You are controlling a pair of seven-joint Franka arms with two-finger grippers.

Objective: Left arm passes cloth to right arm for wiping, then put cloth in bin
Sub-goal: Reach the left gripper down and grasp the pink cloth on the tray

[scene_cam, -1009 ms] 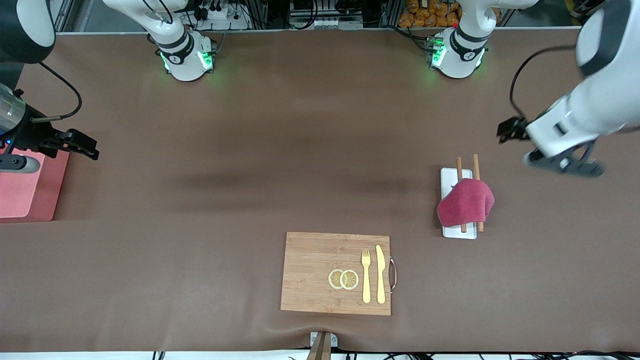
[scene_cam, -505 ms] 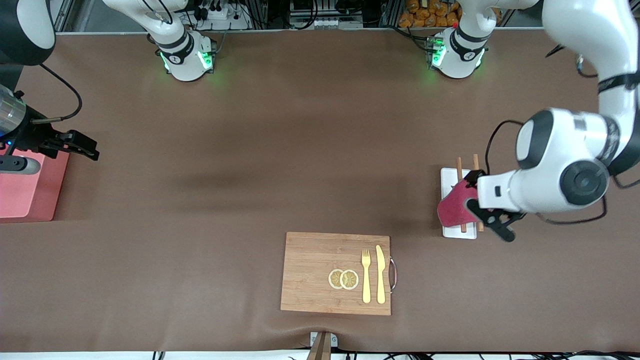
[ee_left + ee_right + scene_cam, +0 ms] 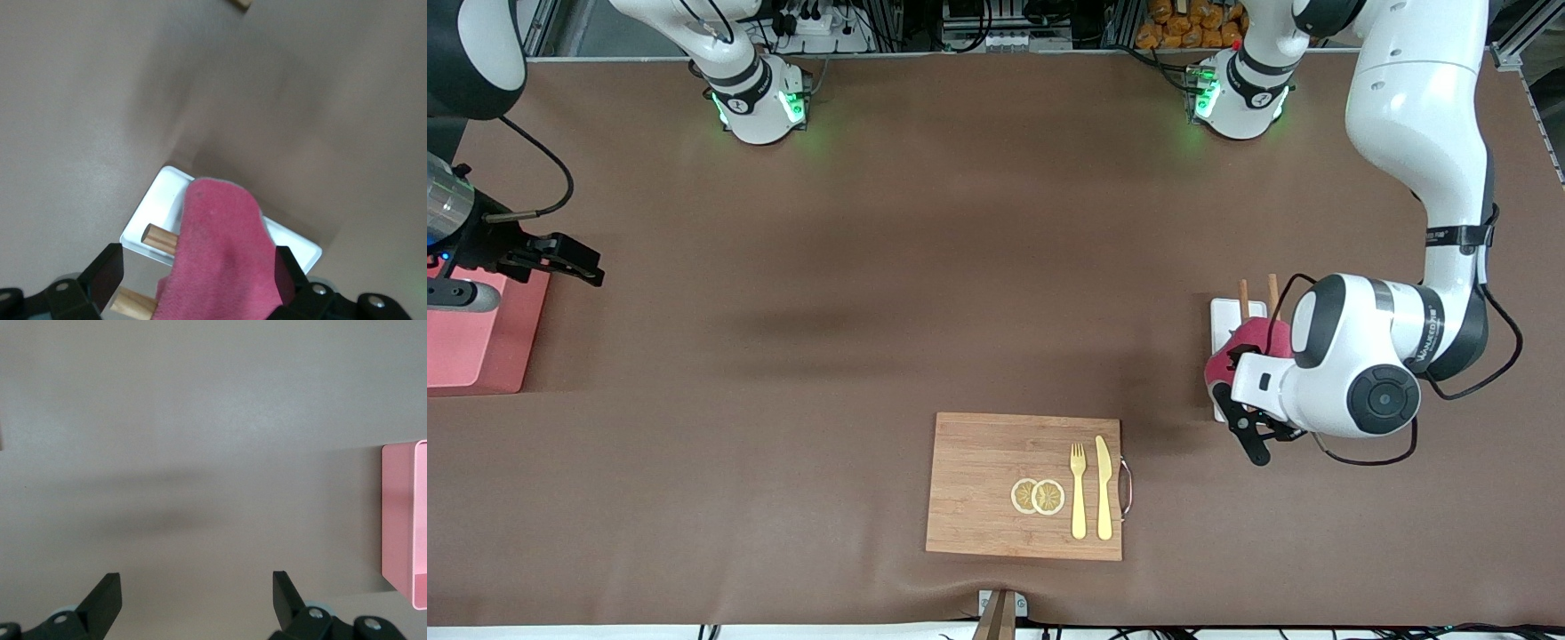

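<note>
The crimson cloth [image 3: 1221,370] lies draped over two wooden sticks [image 3: 1243,293] on a flat white tray [image 3: 1225,313] toward the left arm's end of the table. My left gripper [image 3: 1247,418] hangs low over it, open. In the left wrist view the cloth [image 3: 220,260] sits between the spread fingers of the left gripper [image 3: 197,261], not pinched. My right gripper [image 3: 574,258] waits open over bare table beside the pink bin [image 3: 467,347]. The right wrist view shows the right gripper [image 3: 197,585] with nothing in it and the bin [image 3: 400,520] at the edge.
A wooden board [image 3: 978,480] lies near the front edge, carrying two lemon slices [image 3: 1038,496], a yellow fork [image 3: 1078,489] and a knife [image 3: 1104,487]. The tray's rim [image 3: 150,213] and a stick end [image 3: 160,237] show under the left gripper.
The left arm swung in from the table's end and came down over the cloth, its fingers now straddling it. The right arm has not moved.
</note>
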